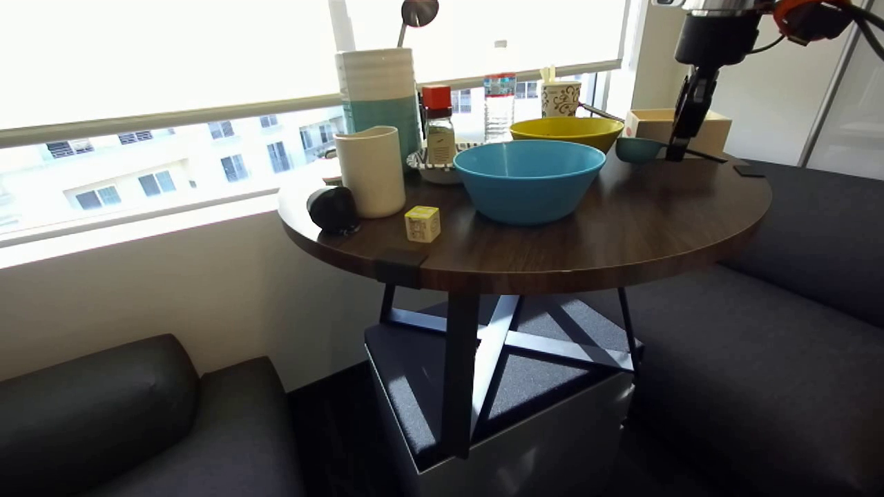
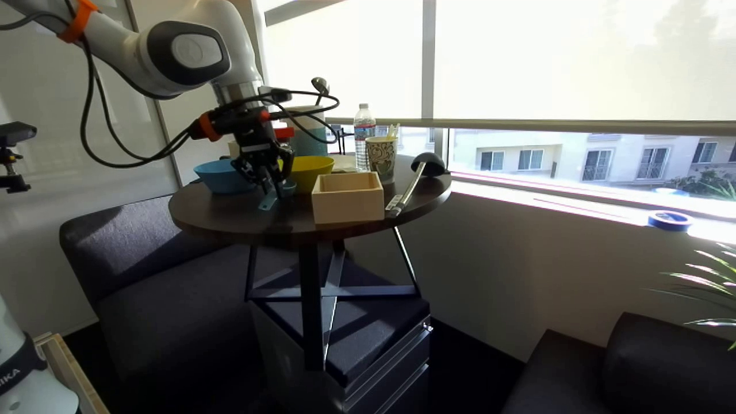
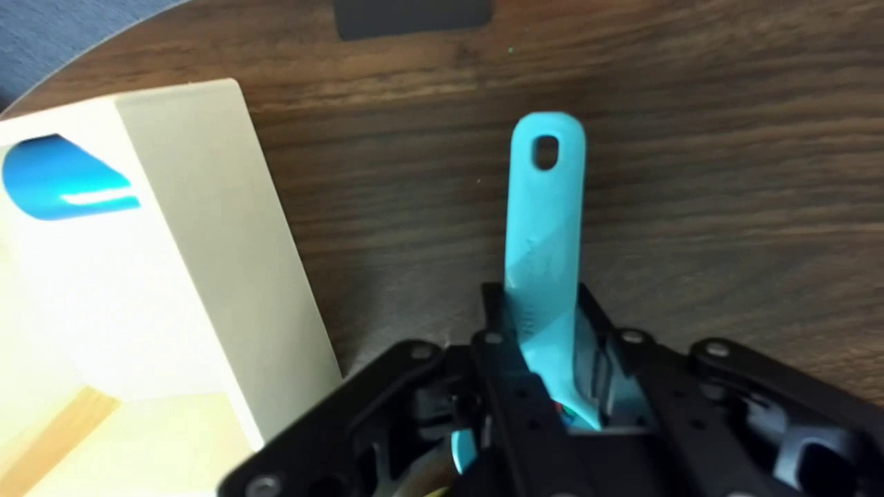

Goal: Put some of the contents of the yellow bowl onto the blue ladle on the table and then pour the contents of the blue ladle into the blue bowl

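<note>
Here, the blue ladle (image 3: 545, 228) lies at the gripper (image 3: 539, 297), over the table (image 1: 663, 221): the jaws are drawn in on both sides of its handle, separated only by the handle's width, and have hold of it. The holed end projects past the jaws on one side, the cup on the opposite side. In the wrist view the gripper covers most of the cup; a small patch of red and green shows there, too little to identify. Whether the ladle touches the tabletop cannot be told.

Count: one blue ladle, one yellow bowl (image 2: 313, 179), one blue bowl (image 1: 528, 197). The yellow bowl stands just beside the ladle's cup; the larger blue bowl is near it and overlaps it in an exterior view.

Surroundings: one wooden box (image 2: 348, 208) stands near the gripper, a strip of tabletop between it and the handle. Beyond the box lies one black-headed ladle (image 2: 432, 162); near it stand one patterned paper cup (image 2: 380, 158) and one water bottle (image 1: 500, 114). Farther out are one white-and-teal vase (image 1: 378, 96) with one dark-headed utensil (image 1: 420, 12) upright in it, one red-capped bottle (image 1: 440, 138) overlapping one patterned dish (image 1: 442, 176), one white vessel (image 1: 373, 172), one lettered cube (image 1: 423, 224) and one black object (image 1: 333, 209), unidentifiable.
</note>
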Tool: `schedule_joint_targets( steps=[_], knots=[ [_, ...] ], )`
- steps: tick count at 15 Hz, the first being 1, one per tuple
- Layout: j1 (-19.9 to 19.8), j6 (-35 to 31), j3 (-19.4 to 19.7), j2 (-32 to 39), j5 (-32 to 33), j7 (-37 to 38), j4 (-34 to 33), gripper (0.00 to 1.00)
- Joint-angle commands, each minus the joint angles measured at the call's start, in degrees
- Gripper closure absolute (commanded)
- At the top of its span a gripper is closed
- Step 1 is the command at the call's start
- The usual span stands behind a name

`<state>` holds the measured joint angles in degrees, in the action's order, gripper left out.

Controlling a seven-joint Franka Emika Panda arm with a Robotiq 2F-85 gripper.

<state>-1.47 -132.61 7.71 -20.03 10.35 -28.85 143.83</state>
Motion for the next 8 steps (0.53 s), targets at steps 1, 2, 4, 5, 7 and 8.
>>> schedule_joint_targets(
  steps=[1,2,4,5,7,8],
  knots=[
    [-0.09,2.91,-1.51,-3.56,2.51,1.01,0.63,0.94],
    [-0.03,3.8,-1.8,-4.19,2.95,0.98,0.53,0.94],
    [0.04,5.7,-2.34,-5.21,3.86,1.05,0.36,0.94],
    [0.14,6.48,-2.55,-5.71,4.17,1.01,0.31,0.94],
    [0.49,8.11,-2.95,-6.75,4.54,0.87,0.09,0.94],
    [0.67,8.8,-3.21,-7.26,4.64,0.89,-0.11,0.94]
  ],
)
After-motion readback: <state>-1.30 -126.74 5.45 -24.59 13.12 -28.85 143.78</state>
